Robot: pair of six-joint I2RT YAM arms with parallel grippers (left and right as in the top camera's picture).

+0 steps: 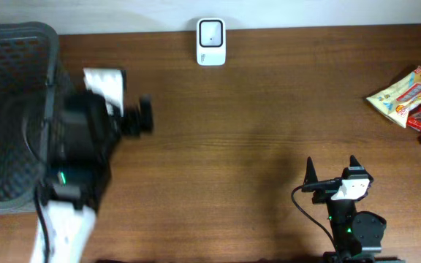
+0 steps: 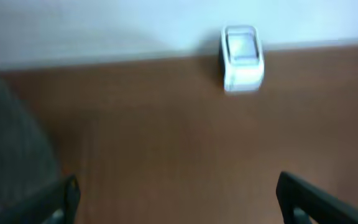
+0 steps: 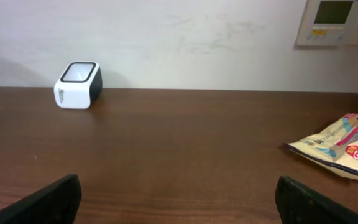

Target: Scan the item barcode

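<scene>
Boxy white scanner (image 1: 211, 42), crinkly snack bag (image 1: 411, 98), dark mesh basket (image 1: 6, 73)

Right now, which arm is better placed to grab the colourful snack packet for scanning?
Right. The open right gripper sits on the same side of the brown wooden table as the colourful plastic snack packet; the open left gripper is far across, beside the dark mesh basket.

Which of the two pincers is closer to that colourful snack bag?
The right pincer, at the front edge on the same side as the snack bag. The left pincer is far off, beside the grey basket.
</scene>
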